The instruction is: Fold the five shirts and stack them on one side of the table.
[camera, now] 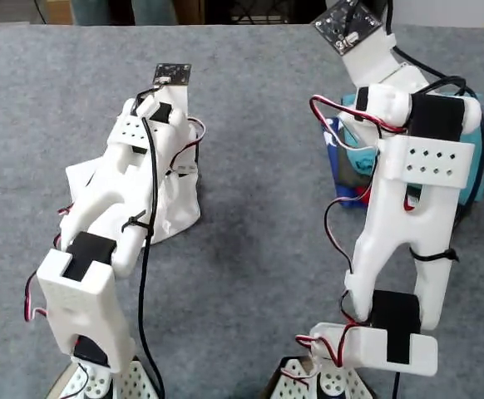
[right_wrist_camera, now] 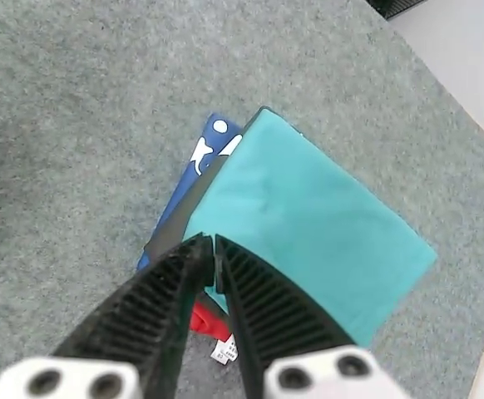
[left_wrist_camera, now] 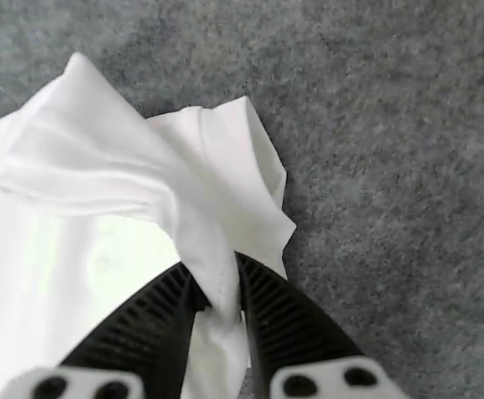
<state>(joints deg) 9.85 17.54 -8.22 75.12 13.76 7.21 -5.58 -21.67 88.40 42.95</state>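
A white shirt [left_wrist_camera: 101, 208] lies bunched on the grey table, partly under the left arm in the high view [camera: 175, 212]. My left gripper [left_wrist_camera: 217, 293] is shut on a fold of the shirt's edge, and the cloth rises into the fingers. On the right side sits a stack of folded shirts with a teal shirt [right_wrist_camera: 308, 224] on top. A blue patterned shirt [right_wrist_camera: 211, 148], a dark one and a red one [right_wrist_camera: 204, 320] peek out below it. My right gripper [right_wrist_camera: 209, 246] hangs shut high above the stack's left edge, holding nothing. In the high view the right arm covers most of the stack [camera: 477, 166].
Grey felt [camera: 259, 125] covers the whole table. The strip between the two arms is bare. The table's far edge runs along the top of the high view, and a pale floor [right_wrist_camera: 466, 50] shows beyond the table's right edge.
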